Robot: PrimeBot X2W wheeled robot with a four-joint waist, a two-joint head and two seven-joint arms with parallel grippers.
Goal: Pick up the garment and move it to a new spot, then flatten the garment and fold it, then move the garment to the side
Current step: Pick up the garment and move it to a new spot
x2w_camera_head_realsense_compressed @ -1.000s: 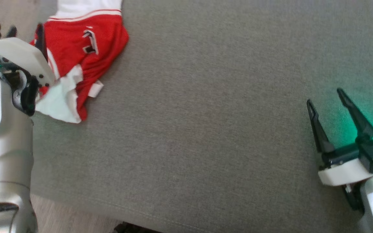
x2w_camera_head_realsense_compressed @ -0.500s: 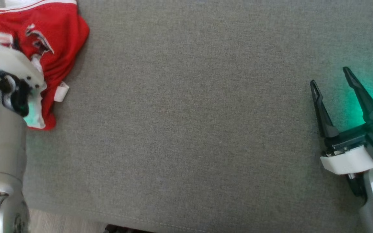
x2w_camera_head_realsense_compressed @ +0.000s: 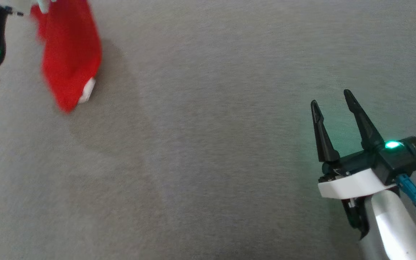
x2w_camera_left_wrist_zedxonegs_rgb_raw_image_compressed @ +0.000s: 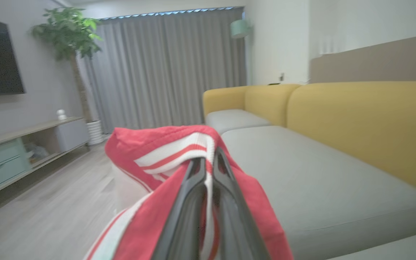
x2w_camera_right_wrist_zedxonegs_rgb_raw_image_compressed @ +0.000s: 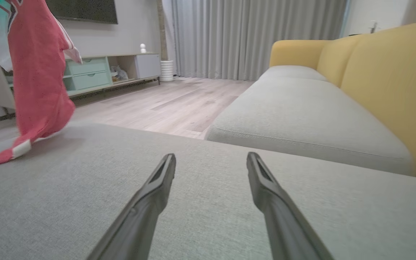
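garment point(x2w_camera_head_realsense_compressed: 69, 68) hangs from high left jaws clenched on it; right jaws spread, low over cushion point(x2w_camera_head_realsense_compressed: 208, 144).

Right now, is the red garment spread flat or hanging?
Hanging: the left claw, shut on the red garment, dangles it over the grey cushion.

The head camera looks down on the grey seat point(x2w_camera_head_realsense_compressed: 208, 144) from above. The left wrist camera sits high and the right one low, both facing the yellow sofa point(x2w_camera_left_wrist_zedxonegs_rgb_raw_image_compressed: 356, 119) and curtains point(x2w_camera_left_wrist_zedxonegs_rgb_raw_image_compressed: 164, 68).
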